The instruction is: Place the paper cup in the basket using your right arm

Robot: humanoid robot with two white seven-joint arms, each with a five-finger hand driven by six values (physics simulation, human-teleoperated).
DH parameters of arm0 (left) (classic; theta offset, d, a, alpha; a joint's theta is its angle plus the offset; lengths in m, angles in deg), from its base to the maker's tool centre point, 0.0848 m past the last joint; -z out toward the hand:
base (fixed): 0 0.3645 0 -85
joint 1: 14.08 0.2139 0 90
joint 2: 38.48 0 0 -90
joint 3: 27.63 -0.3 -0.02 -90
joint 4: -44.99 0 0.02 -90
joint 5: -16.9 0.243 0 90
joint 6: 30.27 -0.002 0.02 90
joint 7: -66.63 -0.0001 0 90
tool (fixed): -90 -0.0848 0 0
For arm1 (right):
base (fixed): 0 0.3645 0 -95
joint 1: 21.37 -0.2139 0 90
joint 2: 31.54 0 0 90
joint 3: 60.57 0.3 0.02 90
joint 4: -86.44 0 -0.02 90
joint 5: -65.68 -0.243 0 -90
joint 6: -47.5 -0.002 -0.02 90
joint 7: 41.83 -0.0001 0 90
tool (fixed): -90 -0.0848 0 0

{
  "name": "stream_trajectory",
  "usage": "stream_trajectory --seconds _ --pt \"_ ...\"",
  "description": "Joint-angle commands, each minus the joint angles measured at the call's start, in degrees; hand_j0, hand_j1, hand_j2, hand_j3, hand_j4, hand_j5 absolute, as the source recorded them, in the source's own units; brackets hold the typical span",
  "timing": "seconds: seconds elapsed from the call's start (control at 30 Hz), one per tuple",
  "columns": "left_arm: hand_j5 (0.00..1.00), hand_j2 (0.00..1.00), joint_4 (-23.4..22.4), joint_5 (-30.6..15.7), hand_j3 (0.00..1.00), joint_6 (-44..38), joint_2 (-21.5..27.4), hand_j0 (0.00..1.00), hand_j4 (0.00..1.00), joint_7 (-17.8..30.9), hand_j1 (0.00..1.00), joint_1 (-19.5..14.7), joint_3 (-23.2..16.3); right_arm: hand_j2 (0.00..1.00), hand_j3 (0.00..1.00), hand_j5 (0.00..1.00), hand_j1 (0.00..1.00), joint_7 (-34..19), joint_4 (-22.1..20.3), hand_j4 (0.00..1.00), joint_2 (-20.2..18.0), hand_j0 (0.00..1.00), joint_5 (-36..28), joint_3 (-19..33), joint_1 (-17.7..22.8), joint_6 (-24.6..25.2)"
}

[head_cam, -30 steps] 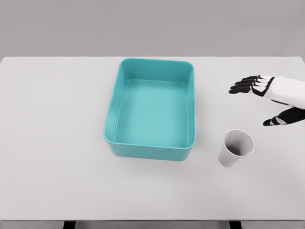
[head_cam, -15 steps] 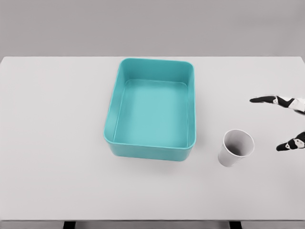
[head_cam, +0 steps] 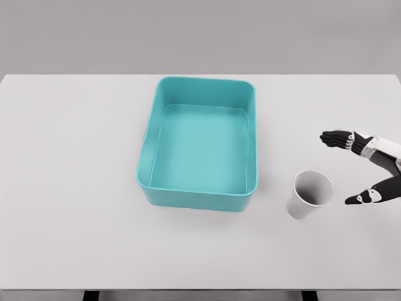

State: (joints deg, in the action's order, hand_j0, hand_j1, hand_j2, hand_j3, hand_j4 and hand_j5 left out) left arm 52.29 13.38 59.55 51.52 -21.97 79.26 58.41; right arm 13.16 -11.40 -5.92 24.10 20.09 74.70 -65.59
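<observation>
Nothing of the task is done yet: the white paper cup [head_cam: 311, 194] stands upright on the white tabletop [head_cam: 75, 188], just to the right of the empty teal rectangular plastic basket [head_cam: 199, 143] and outside it, so grasping, lifting and placing all remain. The right hand [head_cam: 360, 166] reaches in from the right edge beside the cup, fingers and thumb spread apart, holding nothing and not touching it.
</observation>
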Motion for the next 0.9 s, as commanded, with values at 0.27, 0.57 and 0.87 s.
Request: stream_trajectory --seconds 0.27,0.57,0.87 --pt "1.0 1.0 0.0 0.0 1.0 0.0 0.0 1.0 1.0 0.0 1.0 0.0 0.0 1.0 1.0 1.0 1.0 0.0 0.2 1.0 3.7 1.0 7.0 0.4 1.0 0.3" --pt "1.0 1.0 0.0 0.0 1.0 0.0 0.0 1.0 1.0 0.0 1.0 0.0 0.0 1.0 1.0 1.0 1.0 0.0 3.5 1.0 8.0 1.0 10.6 0.0 0.9 0.0" --pt "1.0 1.0 0.0 0.0 1.0 0.0 0.0 1.0 1.0 0.0 1.0 0.0 0.0 1.0 1.0 1.0 1.0 0.0 4.1 1.0 10.1 1.0 11.7 -0.1 0.6 0.1"
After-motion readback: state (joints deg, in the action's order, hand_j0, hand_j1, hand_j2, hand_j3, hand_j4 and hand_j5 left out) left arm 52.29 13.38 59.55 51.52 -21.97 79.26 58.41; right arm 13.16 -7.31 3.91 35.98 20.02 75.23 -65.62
